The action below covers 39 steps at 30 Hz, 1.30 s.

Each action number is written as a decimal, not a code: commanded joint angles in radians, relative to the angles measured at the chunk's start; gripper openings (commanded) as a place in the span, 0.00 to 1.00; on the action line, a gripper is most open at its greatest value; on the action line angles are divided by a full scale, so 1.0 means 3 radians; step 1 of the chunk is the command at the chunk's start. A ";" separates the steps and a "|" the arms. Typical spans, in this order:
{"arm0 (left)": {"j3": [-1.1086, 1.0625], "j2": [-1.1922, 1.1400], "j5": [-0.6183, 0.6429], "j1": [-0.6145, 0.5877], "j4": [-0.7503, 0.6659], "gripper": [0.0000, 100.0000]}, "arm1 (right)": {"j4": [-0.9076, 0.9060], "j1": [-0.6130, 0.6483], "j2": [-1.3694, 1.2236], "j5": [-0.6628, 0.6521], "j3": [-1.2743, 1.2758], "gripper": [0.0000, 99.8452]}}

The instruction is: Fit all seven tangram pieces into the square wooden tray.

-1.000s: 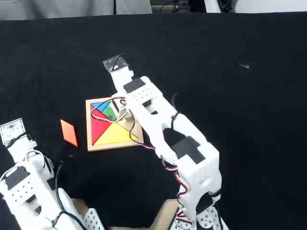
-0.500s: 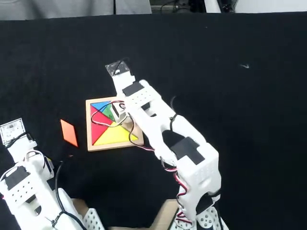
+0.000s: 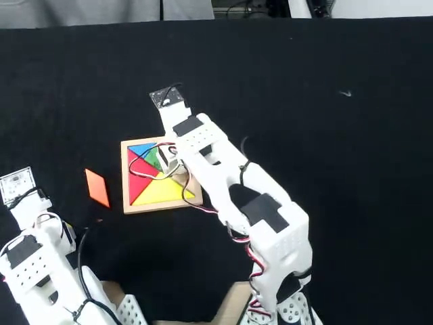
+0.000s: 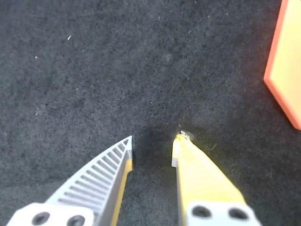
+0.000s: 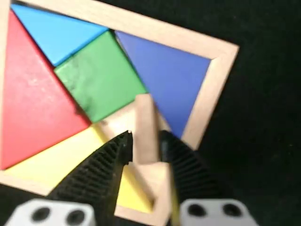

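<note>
Right pincer (image 5: pixel 145 136) is opening around a pale wooden piece (image 5: pixel 145 110), its jaws parting at the flat faces while it stands on edge between the jaws. Standing that way it can go down narrow side first, which I take to be the reason for the pose. Its tip hangs over a small bare patch of tray floor. From where I stand I cannot tell whether it touches the floor yet.

Just around that patch sit the green square (image 5: pixel 99 82), the dark blue triangle (image 5: pixel 169 80) and the yellow triangle (image 5: pixel 56 162), all lying flat. Beyond them are the red triangle (image 5: pixel 33 103) and the light blue triangle (image 5: pixel 56 30), packed tight against the tray (image 5: pixel 208 89) and its rim. The gap looks to be the wooden piece's slot, so I judge this the seating step. The piece would need tipping flat to drop in.

Farther out, on the black table (image 3: pixel 304 101) and apart from the tray on its side away from the right arm, lies the orange parallelogram (image 3: pixel 97 187), not yet fitted. Left pincer (image 4: pixel 153 143) hangs low over the cloth near it, jaws parted and empty, the parallelogram off to one side rather than between them, perhaps waiting its turn.
</note>
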State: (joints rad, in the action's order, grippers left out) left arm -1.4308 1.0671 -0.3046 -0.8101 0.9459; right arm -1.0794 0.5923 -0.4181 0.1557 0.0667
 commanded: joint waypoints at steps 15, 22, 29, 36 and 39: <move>0.0008 0.0031 -0.0010 0.0033 -0.0046 0.15 | -0.0148 0.0133 0.0463 0.0005 -0.0074 0.12; 0.0008 0.0031 -0.0010 0.0033 -0.0046 0.15 | -0.0133 0.0332 0.0463 0.0000 -0.0074 0.12; 0.0008 0.0031 -0.0010 0.0033 -0.0046 0.15 | -0.0164 0.0210 0.0509 -0.0113 -0.0100 0.12; 0.0008 0.0031 -0.0010 0.0033 -0.0051 0.15 | -0.0164 -0.0118 0.0586 -0.0199 -0.0074 0.09; 0.0008 0.0031 -0.0005 0.0033 -0.0051 0.15 | -0.0220 -0.0312 0.0550 -0.0384 -0.0013 0.01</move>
State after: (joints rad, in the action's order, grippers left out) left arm -1.4308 1.0671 -0.3046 -0.8101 0.9459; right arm -1.1270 0.5600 -0.3383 0.0852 0.0667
